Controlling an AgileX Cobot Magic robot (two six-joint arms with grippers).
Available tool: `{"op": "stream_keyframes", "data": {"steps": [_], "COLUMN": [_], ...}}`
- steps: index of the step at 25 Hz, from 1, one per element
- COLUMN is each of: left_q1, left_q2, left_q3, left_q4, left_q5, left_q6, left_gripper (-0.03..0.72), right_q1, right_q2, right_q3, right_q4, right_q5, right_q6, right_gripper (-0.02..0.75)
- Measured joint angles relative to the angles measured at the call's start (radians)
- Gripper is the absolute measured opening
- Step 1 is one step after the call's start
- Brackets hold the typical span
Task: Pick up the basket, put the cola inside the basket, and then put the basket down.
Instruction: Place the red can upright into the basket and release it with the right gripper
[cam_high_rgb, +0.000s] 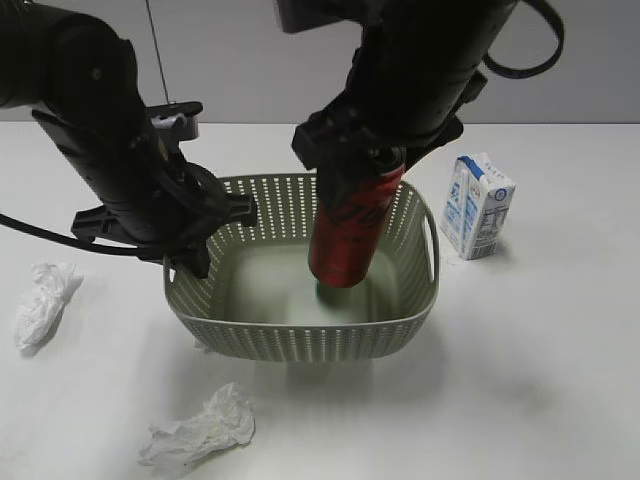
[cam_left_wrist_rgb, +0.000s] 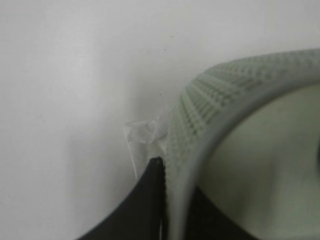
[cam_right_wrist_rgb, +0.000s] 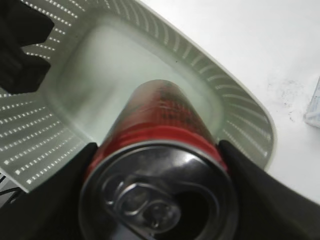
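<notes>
The pale green perforated basket (cam_high_rgb: 300, 335) is held just above mid-table. My left gripper (cam_high_rgb: 195, 258) is shut on its left rim; in the left wrist view the two black jaws (cam_left_wrist_rgb: 172, 200) pinch the basket wall (cam_left_wrist_rgb: 220, 85). My right gripper (cam_high_rgb: 350, 165) is shut on the red cola can (cam_high_rgb: 350, 235) near its top and holds it tilted inside the basket, its base low over the floor. The right wrist view shows the can's silver top with pull tab (cam_right_wrist_rgb: 160, 195) between the jaws, above the basket's inside (cam_right_wrist_rgb: 95, 65).
A blue-and-white small carton (cam_high_rgb: 478, 205) stands right of the basket. Crumpled white tissues lie at the left (cam_high_rgb: 42, 303) and front (cam_high_rgb: 198, 428); another peeks out beside the basket's left wall (cam_left_wrist_rgb: 142, 137). White table (cam_high_rgb: 540, 380) all around.
</notes>
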Motion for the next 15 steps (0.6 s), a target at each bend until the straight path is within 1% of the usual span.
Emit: {"op": "stream_keyframes", "data": {"steps": [9, 10, 13, 15], "left_q1": [0.0, 0.0, 0.0, 0.0], "left_q2": [0.0, 0.0, 0.001, 0.002], "left_q3": [0.0, 0.0, 0.001, 0.001], "left_q4": [0.0, 0.0, 0.002, 0.004], "left_q5": [-0.012, -0.013, -0.014, -0.014], "left_q6": [0.0, 0.0, 0.0, 0.0], "left_gripper": [0.0, 0.0, 0.0, 0.0], "right_q1": [0.0, 0.0, 0.0, 0.001], "right_q2": [0.044, 0.044, 0.044, 0.044], "right_q3": [0.0, 0.0, 0.0, -0.002], "right_q4": [0.019, 0.019, 0.021, 0.022], "right_q5": [-0.005, -0.005, -0.008, -0.009], "right_q6": [-0.072, -0.078, -0.086, -0.088], "right_gripper": [0.502, 0.51, 0.585, 0.615]}}
